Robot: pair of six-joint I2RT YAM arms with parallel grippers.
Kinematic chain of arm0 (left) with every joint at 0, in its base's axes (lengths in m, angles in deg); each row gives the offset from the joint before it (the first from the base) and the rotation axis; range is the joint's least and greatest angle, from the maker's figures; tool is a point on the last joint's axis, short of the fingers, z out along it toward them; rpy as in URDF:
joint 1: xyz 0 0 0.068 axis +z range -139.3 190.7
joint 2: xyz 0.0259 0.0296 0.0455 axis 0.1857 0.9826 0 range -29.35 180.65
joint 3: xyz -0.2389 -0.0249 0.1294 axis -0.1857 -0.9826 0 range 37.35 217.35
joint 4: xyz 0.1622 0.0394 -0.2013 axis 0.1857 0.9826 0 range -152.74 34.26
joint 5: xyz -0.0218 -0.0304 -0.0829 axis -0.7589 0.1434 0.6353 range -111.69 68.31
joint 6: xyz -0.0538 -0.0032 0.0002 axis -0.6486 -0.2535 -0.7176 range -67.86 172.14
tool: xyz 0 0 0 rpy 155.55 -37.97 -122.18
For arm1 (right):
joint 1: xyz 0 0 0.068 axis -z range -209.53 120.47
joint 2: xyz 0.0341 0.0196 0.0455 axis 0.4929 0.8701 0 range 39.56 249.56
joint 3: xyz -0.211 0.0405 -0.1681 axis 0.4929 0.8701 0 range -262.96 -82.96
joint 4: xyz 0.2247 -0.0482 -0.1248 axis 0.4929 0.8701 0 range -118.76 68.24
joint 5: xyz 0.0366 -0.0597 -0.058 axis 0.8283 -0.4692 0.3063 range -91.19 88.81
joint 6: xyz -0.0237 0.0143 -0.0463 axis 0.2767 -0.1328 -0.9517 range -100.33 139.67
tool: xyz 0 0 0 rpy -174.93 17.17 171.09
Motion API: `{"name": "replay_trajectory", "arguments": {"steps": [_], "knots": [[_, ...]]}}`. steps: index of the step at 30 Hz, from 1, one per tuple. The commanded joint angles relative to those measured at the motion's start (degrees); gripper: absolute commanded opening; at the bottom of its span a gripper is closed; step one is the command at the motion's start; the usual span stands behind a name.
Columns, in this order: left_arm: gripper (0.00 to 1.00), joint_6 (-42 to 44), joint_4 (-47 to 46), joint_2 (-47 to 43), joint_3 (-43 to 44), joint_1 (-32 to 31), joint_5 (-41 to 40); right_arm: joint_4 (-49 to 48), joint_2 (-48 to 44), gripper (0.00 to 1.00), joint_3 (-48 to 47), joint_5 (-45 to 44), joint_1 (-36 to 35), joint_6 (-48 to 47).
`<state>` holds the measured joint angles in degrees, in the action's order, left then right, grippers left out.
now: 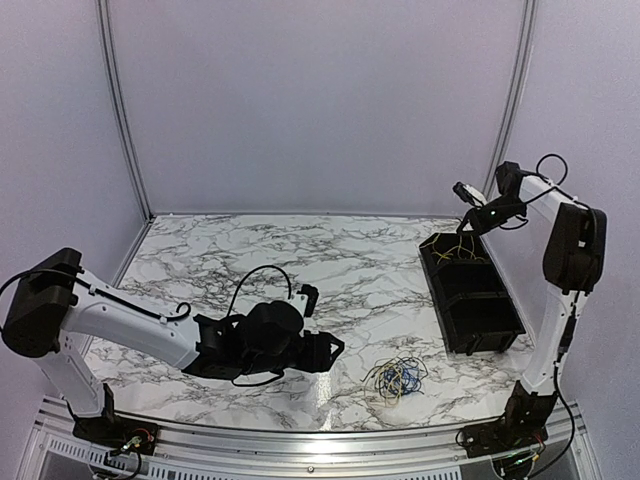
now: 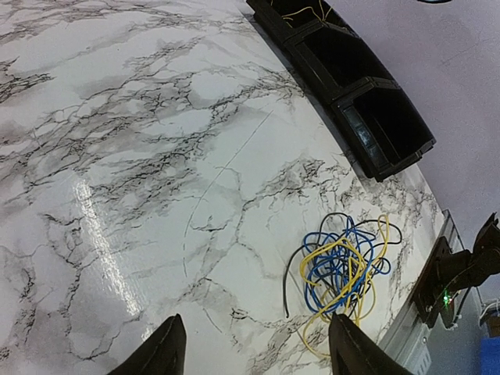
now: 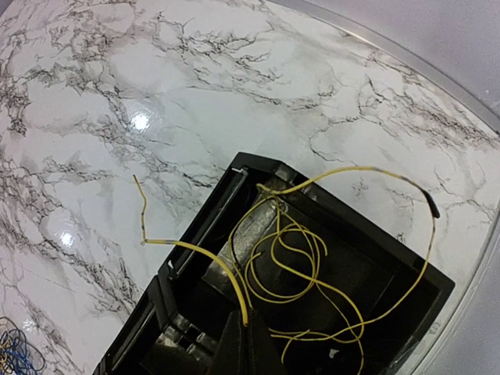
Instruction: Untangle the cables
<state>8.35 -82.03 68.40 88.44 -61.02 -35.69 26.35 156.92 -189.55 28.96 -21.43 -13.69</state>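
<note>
So the cables (image 1: 397, 378) are a loose knot of yellow, blue and black wire sitting near the front edge of the tabletop (image 1: 300, 250), a bit right of the middle. Nothing is touching them right now. One yellow wire (image 3: 191, 247) is already out of the pile: it's dangling over the far compartment of the black bin (image 1: 436, 300) that runs along the right edge, most of its loops slumped inside and one end flopped out over the rim onto the marble.

The right jaws are pinched tight on that wire from above, which I reckon is just to hang it over the compartment so it drops in rather than snagging the wall. The other two compartments look empty to me.

The left jaws are spread fairly wide with nothing between them, low over the tabletop just left of the knot and pointing its way, probably lined up to pick out the next strand. Plenty of untangling left.
</note>
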Motion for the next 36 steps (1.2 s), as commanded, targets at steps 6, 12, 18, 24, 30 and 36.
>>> {"name": "replay_trajectory", "arguments": {"steps": [6,12,18,24,30,36], "knots": [[0.66,-2.08,4.89,-1.12,1.59,-1.44,-4.02,-7.79,3.92,0.0,-0.39,-10.75,0.08,3.39],[0.66,-0.61,6.48,0.97,4.26,-1.66,-2.76,-10.21,2.68,0.0,5.33,-16.03,0.03,3.44],[0.66,1.43,9.45,2.32,7.0,-1.59,-2.69,-11.77,2.94,0.0,7.24,-21.42,0.08,3.45],[0.67,3.37,10.5,4.33,9.9,-1.62,-1.8,-12.4,1.49,0.0,7.01,-24.45,0.08,4.79],[0.67,3.27,10.32,5.4,10.52,-1.63,-1.32,-12.62,-2.41,0.0,7.01,-27.53,0.25,3.94],[0.67,3.27,10.07,5.4,10.14,-1.58,-0.92,-12.56,-3.41,0.0,7.65,-29.89,0.25,2.86]]}}
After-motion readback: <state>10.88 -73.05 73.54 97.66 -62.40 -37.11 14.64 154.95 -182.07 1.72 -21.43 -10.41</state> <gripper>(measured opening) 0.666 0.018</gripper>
